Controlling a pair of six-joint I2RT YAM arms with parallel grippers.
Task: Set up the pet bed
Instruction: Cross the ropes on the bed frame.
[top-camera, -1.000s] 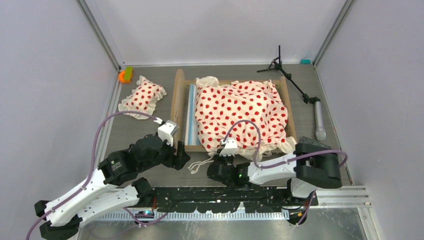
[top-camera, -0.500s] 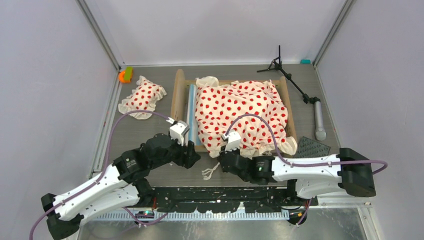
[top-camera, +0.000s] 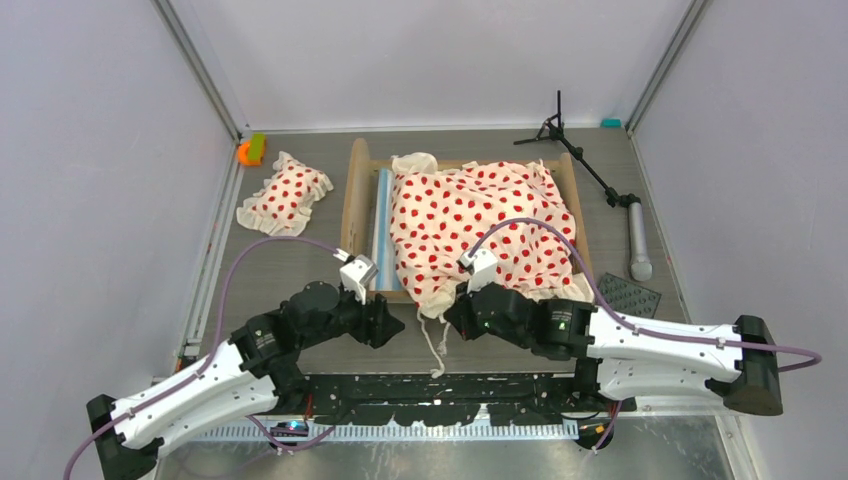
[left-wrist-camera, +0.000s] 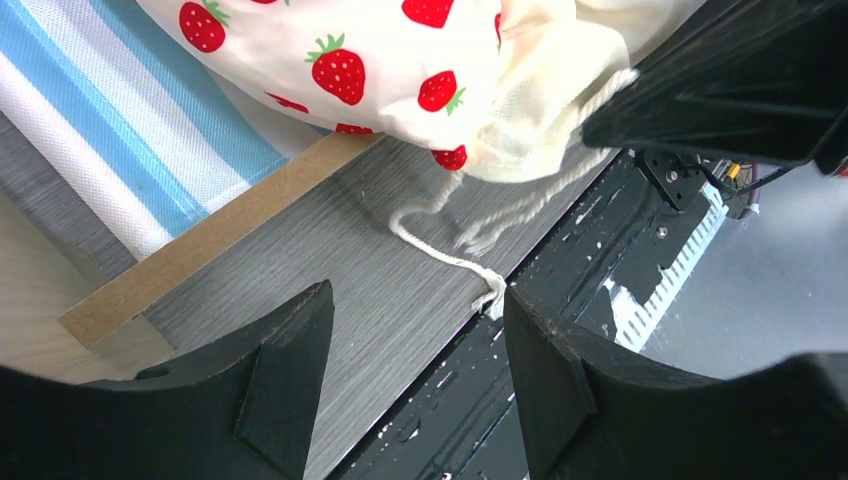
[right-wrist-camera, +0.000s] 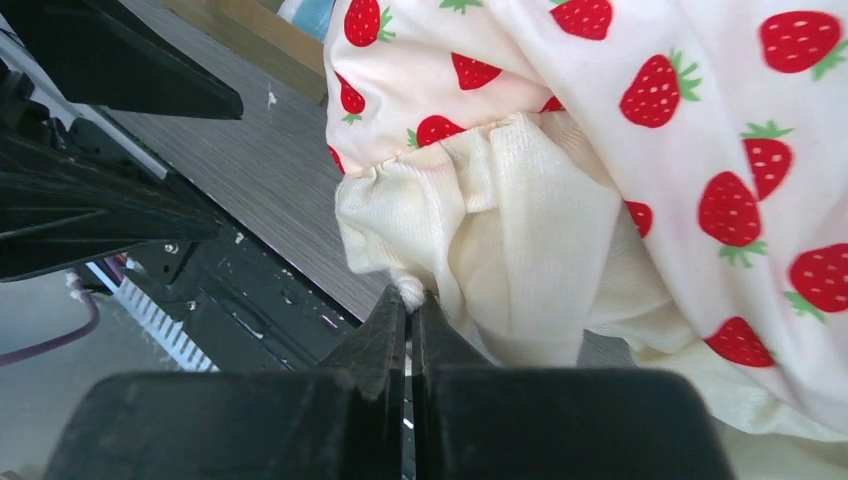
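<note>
The pet bed's light-wood frame (top-camera: 356, 200) lies mid-table, its blue-white striped mattress (top-camera: 383, 230) showing at the left. Cream bedding with red berry print (top-camera: 480, 215) covers most of the frame. My right gripper (top-camera: 452, 318) is at the bedding's near-left ruffled corner. In the right wrist view the gripper (right-wrist-camera: 410, 297) is shut on the white knot (right-wrist-camera: 409, 289) of the bedding's cord, beside the ruffle (right-wrist-camera: 520, 220). The cord (top-camera: 436, 345) hangs toward the near edge. My left gripper (left-wrist-camera: 417, 300) is open over the table, left of the cord's end (left-wrist-camera: 440, 255), holding nothing.
A matching pillow (top-camera: 286, 193) lies left of the bed, an orange-green object (top-camera: 250, 150) behind it. A black tripod (top-camera: 580, 160) with a grey handle (top-camera: 638, 245) lies at right, a dark studded mat (top-camera: 628, 296) near it. A black rail (top-camera: 440, 395) lines the near edge.
My right arm has risen at the bedding's corner and lifted the cord, which now hangs straight. My left gripper has moved right toward the cord and narrowed a little.
</note>
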